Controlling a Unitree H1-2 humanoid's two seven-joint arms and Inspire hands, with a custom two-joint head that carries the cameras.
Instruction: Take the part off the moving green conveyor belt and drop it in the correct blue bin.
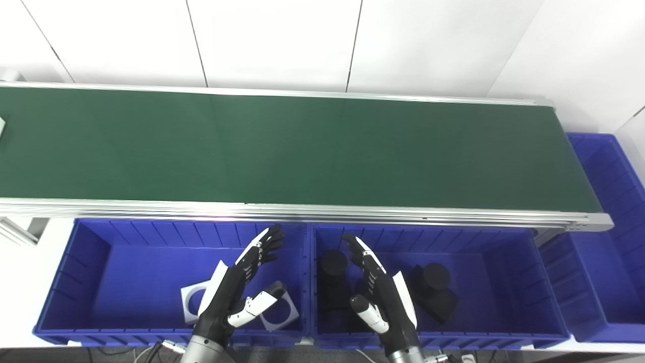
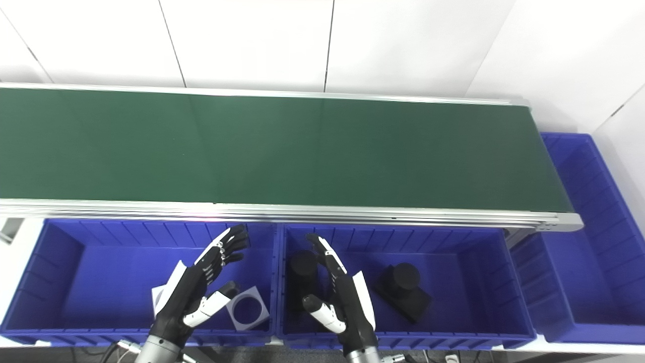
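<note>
A: Left eye view first, bottom of the frame: what are the hands doing?
B: The left hand [image 1: 237,290] hangs over the left blue bin [image 1: 80,252], fingers spread wide, thumb out, holding nothing. The right hand [image 1: 378,290] hangs over the middle blue bin [image 1: 504,242], just as open and empty.
A: Anything hidden?
B: The left hand covers part of the white square plates [image 1: 279,315] with round holes. The right hand hides some of one black cylinder part [image 1: 332,277]; another black part [image 1: 433,292] lies clear to its right. A pale thing [image 1: 1,125] at the belt's far left edge is cut off; I cannot tell what it is.
A: And the right eye view?
B: Both hands show the same spread, empty pose. The green conveyor belt [image 2: 302,146] carries no visible part, and a third blue bin [image 2: 589,227] sits at the right end, partly cut off.
</note>
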